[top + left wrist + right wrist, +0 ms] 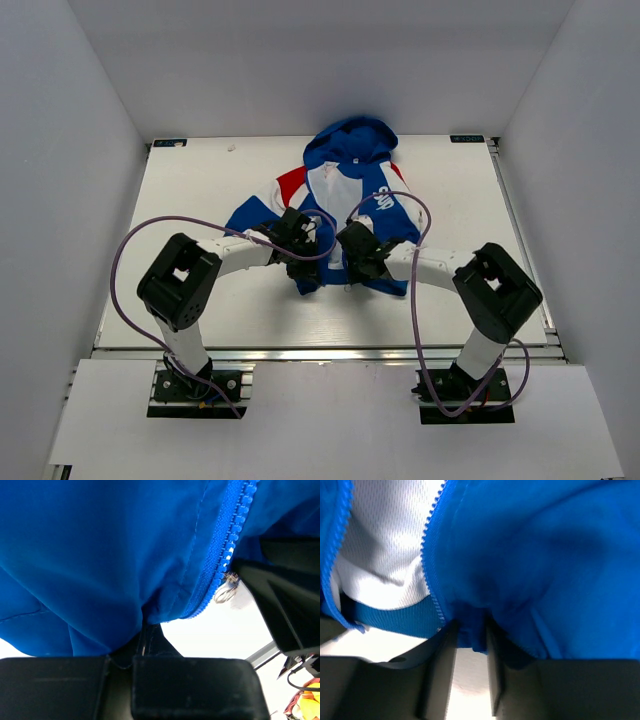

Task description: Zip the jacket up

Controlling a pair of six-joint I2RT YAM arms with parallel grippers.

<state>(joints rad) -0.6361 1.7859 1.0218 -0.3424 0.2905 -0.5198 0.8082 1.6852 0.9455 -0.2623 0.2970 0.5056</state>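
The jacket (pixel 350 190) lies open on the white table (pixel 200 190), hood at the far side, blue with red shoulders and white lining. My left gripper (pixel 303 272) is at the left front's bottom hem. In the left wrist view it (pixel 143 632) is shut on a fold of blue fabric (pixel 100 555), beside the zipper teeth (pixel 235 525) and the small metal slider pull (pixel 226 591). My right gripper (pixel 356 270) is at the right front's hem. In the right wrist view it (pixel 470 630) is closing on a bunch of blue fabric (pixel 545 555) next to zipper teeth (pixel 432 555) and white mesh lining (pixel 385 545).
White walls enclose the table on the left, right and far sides. Purple cables (pixel 125 250) loop from both arms over the table's near half. The right arm's black finger (pixel 280 600) shows at the right of the left wrist view.
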